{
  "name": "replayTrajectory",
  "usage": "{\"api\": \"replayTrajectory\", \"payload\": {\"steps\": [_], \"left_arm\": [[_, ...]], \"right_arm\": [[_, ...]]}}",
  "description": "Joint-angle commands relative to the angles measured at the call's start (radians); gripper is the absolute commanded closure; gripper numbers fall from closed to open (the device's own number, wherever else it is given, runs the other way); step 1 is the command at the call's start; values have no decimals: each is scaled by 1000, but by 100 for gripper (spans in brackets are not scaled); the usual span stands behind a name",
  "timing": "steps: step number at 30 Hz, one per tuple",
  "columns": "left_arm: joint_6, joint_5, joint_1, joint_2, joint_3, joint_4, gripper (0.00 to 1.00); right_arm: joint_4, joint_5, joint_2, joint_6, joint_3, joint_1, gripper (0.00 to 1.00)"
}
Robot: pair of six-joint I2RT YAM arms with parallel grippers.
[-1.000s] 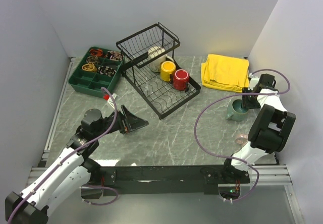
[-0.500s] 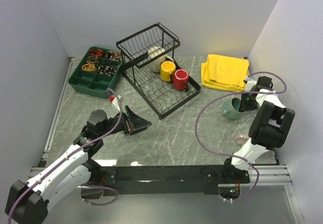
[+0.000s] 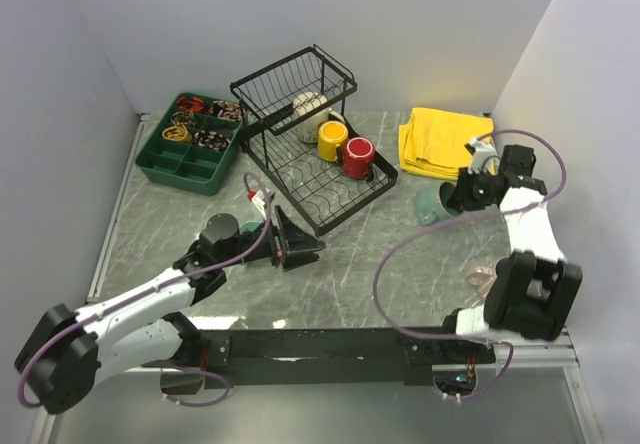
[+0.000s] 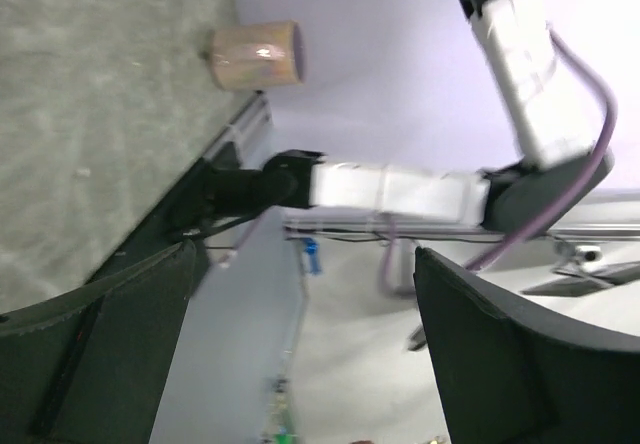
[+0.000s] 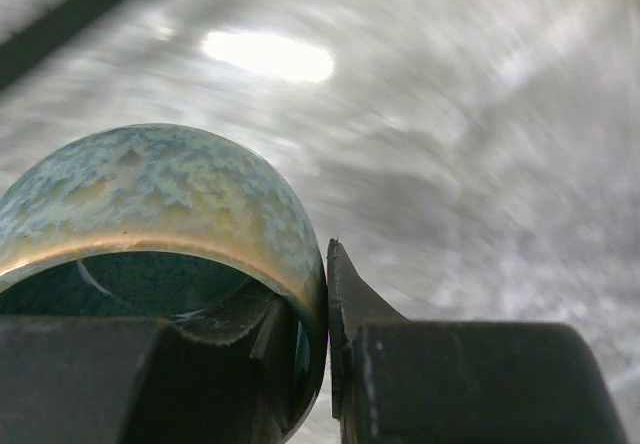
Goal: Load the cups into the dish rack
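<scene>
The black wire dish rack stands at the back centre. A yellow mug and a red mug sit on its tray, and a cream mug sits under its raised basket. My right gripper is shut on the rim of the larger grey-green mug, holding it tilted just right of the rack. In the right wrist view one finger is inside the mug and one outside. The pale pink mug lies near the right arm's base and shows in the left wrist view. My left gripper is open and empty. The small teal mug is partly hidden behind it.
A green compartment tray with small items stands at the back left. A folded yellow cloth lies at the back right. Grey walls close in the left, back and right sides.
My right gripper has carried the grey-green mug up and to the left, towards the rack, and tilted it. My left arm has reached further right along the table, gripper still open.
</scene>
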Motion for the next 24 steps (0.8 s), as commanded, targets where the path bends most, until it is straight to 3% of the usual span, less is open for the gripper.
{"api": "replayTrajectory", "payload": {"steps": [1, 4, 6, 13, 19, 24], "left_arm": [[-157, 4, -56, 73, 112, 224, 4], [-165, 62, -71, 138, 192, 290, 4], [-139, 88, -76, 181, 276, 252, 4], [-131, 111, -105, 264, 423, 316, 4], [-157, 71, -166, 343, 521, 361, 4], [-131, 38, -200, 402, 621, 347, 4]], "right_arm": [[74, -178, -226, 71, 1, 151, 100], [128, -184, -336, 101, 48, 243, 100], [151, -218, -385, 121, 123, 269, 100], [310, -353, -429, 305, 326, 323, 100], [499, -375, -439, 602, 325, 416, 100], [580, -324, -478, 667, 254, 504, 100]]}}
